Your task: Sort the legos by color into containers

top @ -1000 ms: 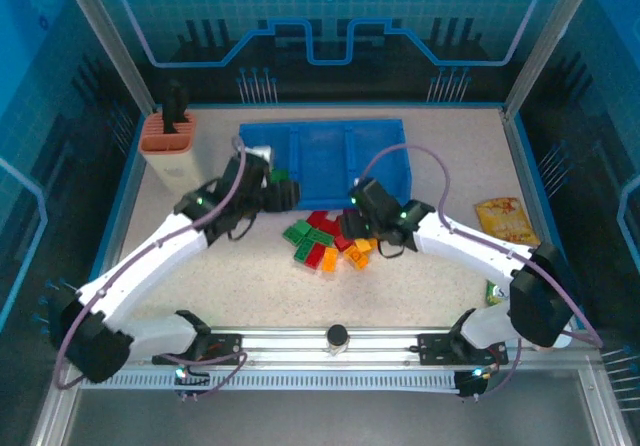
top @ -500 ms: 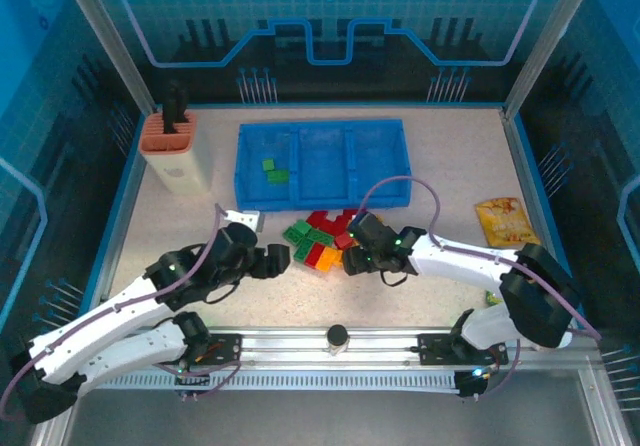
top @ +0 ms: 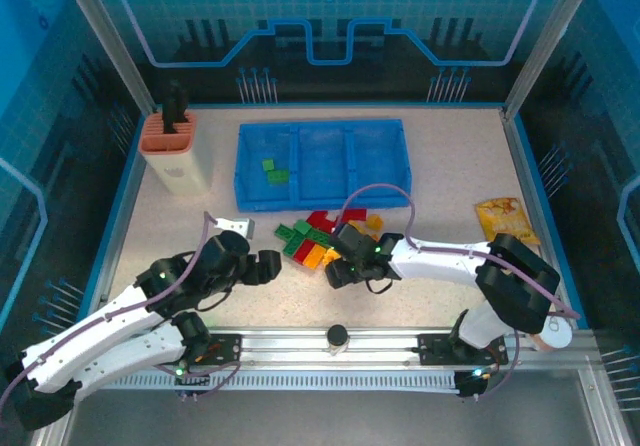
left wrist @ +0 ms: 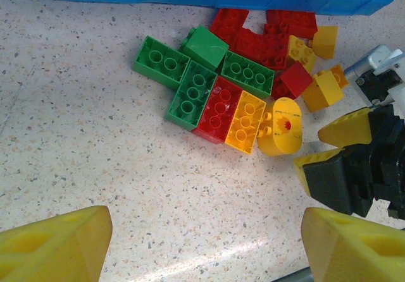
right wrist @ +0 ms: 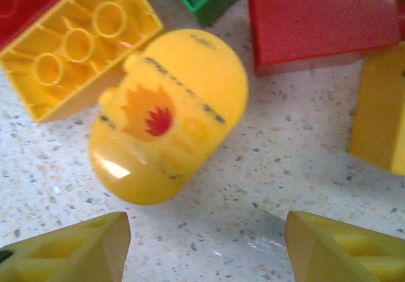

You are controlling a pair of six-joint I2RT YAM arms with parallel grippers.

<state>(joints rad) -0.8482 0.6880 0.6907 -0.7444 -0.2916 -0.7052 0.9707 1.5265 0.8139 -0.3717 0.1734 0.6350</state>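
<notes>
left fingers [left wrist: 58, 243]: released, spread wide, nothing between them; bare worktop [left wrist: 95, 155] under the gap
right fingers [right wrist: 345, 247]: released too, tips apart, gripping nothing, low over the worktop; directly right of the left fingers and clear of them
flame piece [right wrist: 168, 114]: rounded yellow lego with a red-orange flame print; lies flat just ahead of the right fingers, in line with their gap, touching neither tip
yellow brick [right wrist: 79, 48]: hollow side up, touching the flame piece, ahead-left of the right fingers
red brick [right wrist: 323, 16]: ahead-right of the right fingers, just past the flame piece
lego pile [left wrist: 218, 98]: red, green, yellow and orange bricks loose on the worktop, to the right and a little ahead of the left fingers
tray [top: 322, 126]: blue, three compartments side by side, beyond the pile from both sets of fingers
green legos [top: 278, 176]: two, in the tray's left compartment, well apart from the left fingers
holder [top: 172, 148]: orange and cream, black tools upright in it, far ahead-left of the left fingers, beside the tray
snack packet [top: 505, 218]: yellow, out to the right of the right fingers, well apart
</notes>
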